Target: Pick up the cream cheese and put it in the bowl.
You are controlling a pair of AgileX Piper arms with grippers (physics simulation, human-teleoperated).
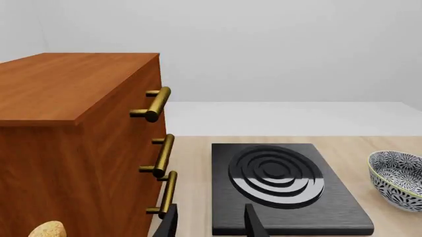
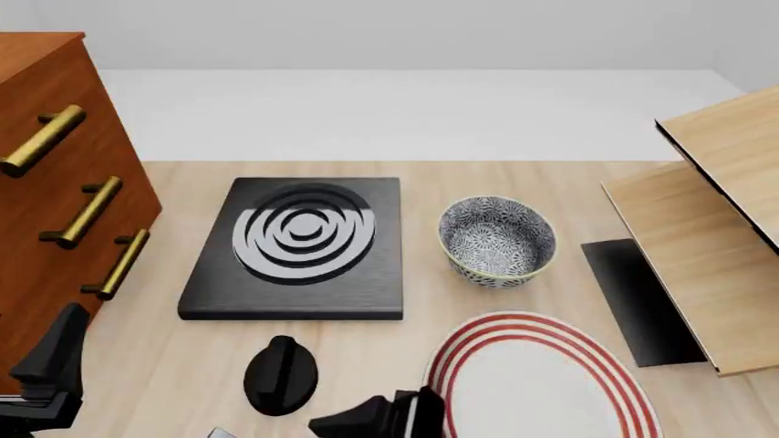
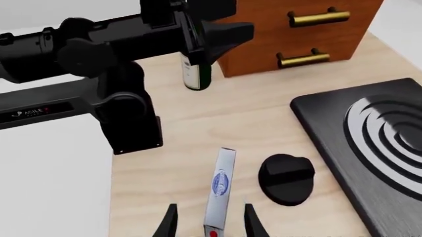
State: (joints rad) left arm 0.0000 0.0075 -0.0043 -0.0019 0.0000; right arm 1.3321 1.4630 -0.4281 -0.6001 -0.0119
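The cream cheese (image 3: 222, 187) is a thin pale box with a blue oval label, standing on its long edge on the wooden table near the front edge. My right gripper (image 3: 209, 224) is open, with a finger on each side of the box's near end and a gap on both sides. In the front view both grippers show at the bottom edge. The speckled bowl (image 2: 497, 239) stands empty right of the stove and also shows in the left wrist view (image 1: 397, 178). My left gripper (image 1: 211, 224) is open and empty, beside the cabinet.
A black stove plate (image 2: 298, 242) lies mid-table, with a black knob (image 2: 280, 374) in front of it. A wooden drawer cabinet (image 2: 49, 182) stands at the left. A red-ringed plate (image 2: 542, 383) lies front right, by a wooden rack (image 2: 706, 228). A dark bottle (image 3: 195, 71) stands behind the left arm (image 3: 99, 59).
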